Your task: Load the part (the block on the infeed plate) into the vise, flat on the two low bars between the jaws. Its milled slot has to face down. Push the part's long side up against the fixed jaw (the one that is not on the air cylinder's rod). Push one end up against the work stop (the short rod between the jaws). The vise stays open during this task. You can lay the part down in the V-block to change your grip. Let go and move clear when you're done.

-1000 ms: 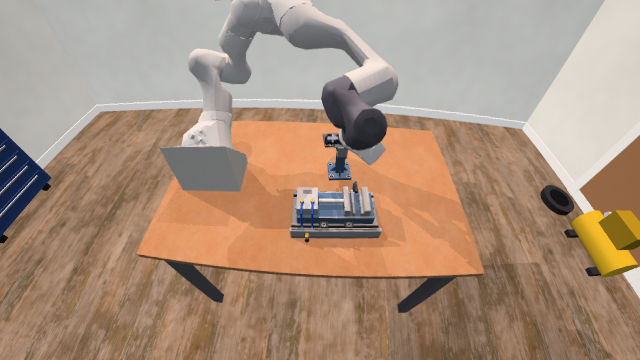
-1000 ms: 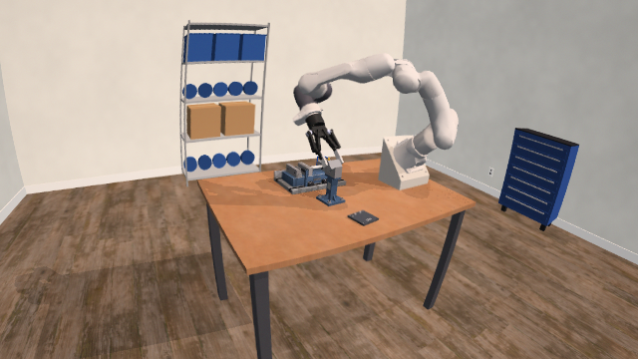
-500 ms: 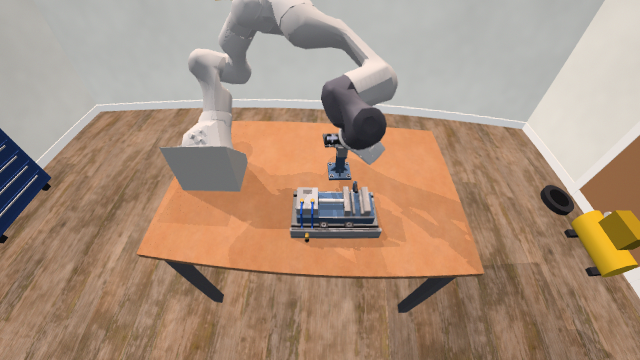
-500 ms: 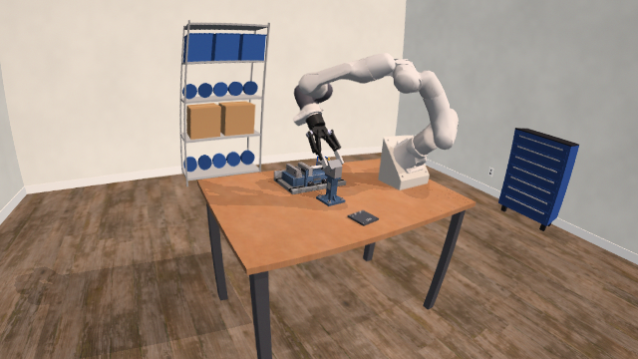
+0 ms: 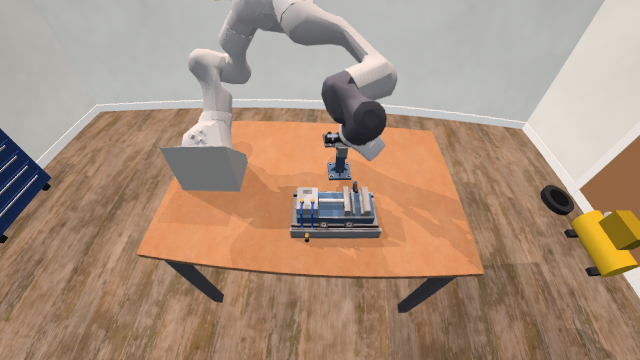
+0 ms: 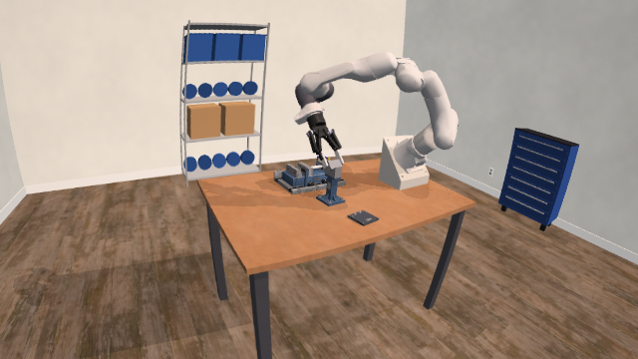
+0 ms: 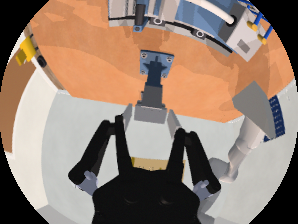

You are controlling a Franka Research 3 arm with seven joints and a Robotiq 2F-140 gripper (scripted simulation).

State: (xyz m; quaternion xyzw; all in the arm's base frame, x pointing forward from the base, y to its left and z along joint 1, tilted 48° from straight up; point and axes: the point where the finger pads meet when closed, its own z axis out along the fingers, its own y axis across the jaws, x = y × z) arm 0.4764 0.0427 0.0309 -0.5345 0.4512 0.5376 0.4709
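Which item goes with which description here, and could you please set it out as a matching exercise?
Items
1. Claw
2. Vise
3. Brown boxes
4. Drawer cabinet

Descriptions
A. Blue, standing on the floor
B. On the table, with blue hoses
C. At the top of the blue post
D. On the shelf rack, between rows of blue discs

Pairs: 1-C, 2-B, 3-D, 4-A
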